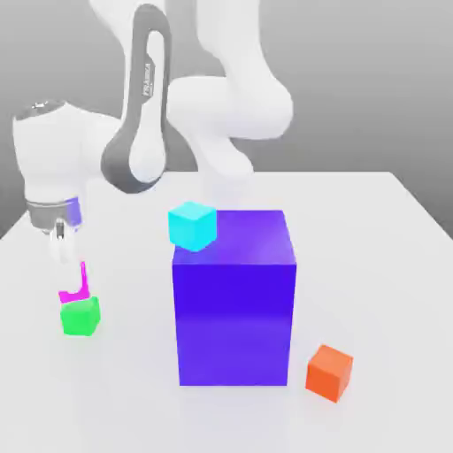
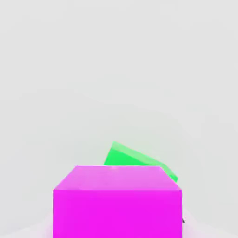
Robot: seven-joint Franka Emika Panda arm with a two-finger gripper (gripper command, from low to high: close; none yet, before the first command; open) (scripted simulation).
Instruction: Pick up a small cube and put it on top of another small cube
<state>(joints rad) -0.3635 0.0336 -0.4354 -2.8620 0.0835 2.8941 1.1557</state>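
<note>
The small magenta cube (image 1: pixel 83 280) is between the fingers of my gripper (image 1: pixel 71 276) at the exterior view's left, and a white finger (image 1: pixel 65 258) covers most of it. It hangs directly over the small green cube (image 1: pixel 80 317), with its lower edge at or just above the green top; I cannot tell whether they touch. The green cube rests on the white table (image 1: pixel 133 398). In the hand view the magenta cube (image 2: pixel 116 204) is very close, and a corner of the green cube (image 2: pixel 135 160) shows past it.
A big blue-purple block (image 1: pixel 234 296) stands mid-table, to the exterior view's right of the green cube. A cyan cube (image 1: pixel 193 225) sits on its top corner nearest the arm. An orange cube (image 1: pixel 329 372) lies on the table near the block's front right.
</note>
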